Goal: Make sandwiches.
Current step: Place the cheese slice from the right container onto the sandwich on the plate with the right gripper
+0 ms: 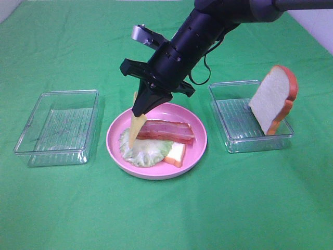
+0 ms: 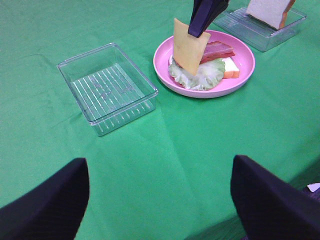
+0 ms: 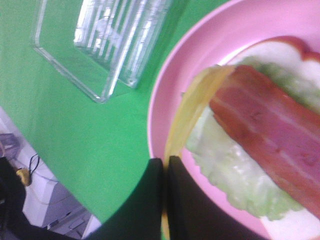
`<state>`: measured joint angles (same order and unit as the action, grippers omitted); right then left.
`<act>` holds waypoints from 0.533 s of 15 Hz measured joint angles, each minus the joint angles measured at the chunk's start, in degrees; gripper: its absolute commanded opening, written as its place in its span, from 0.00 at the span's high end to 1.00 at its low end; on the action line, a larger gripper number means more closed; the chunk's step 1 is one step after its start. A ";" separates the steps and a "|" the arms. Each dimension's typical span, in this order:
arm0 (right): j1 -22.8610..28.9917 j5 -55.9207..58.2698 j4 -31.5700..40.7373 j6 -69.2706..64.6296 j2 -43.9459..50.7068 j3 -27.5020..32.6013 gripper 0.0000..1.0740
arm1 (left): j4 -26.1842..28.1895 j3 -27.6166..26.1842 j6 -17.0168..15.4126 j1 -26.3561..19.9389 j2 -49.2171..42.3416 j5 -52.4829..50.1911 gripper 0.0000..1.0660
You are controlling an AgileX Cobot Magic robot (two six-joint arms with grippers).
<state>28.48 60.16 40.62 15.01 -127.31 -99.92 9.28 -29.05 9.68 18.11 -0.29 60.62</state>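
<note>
Two clear trays (image 1: 57, 127) flank a pink plate (image 1: 195, 151) on green cloth (image 1: 166, 213); right jaws pinch cheese (image 1: 135, 130), left spread

Glossy black arm (image 1: 208, 31), looped cable, tapered black pincer (image 1: 141, 110).

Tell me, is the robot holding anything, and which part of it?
Yes. The right gripper has its black fingers shut on the top edge of the thin yellow cheese slice, which hangs over the round pink plate. The left gripper holds nothing.
</note>
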 measured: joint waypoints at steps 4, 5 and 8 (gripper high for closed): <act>0.00 -0.86 -9.68 -9.22 0.00 0.00 0.99 | 0.00 0.00 0.00 0.00 0.00 0.00 0.30; 0.00 -0.97 -11.46 -10.43 0.00 0.00 0.92 | 0.00 0.00 0.00 0.00 0.00 0.00 0.30; 0.00 -1.49 -13.98 -12.61 0.00 0.00 0.60 | 0.00 0.00 0.00 0.00 0.00 0.00 0.30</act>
<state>28.48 58.67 26.64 2.41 -127.31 -99.92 9.28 -29.05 9.68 18.11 -0.29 60.62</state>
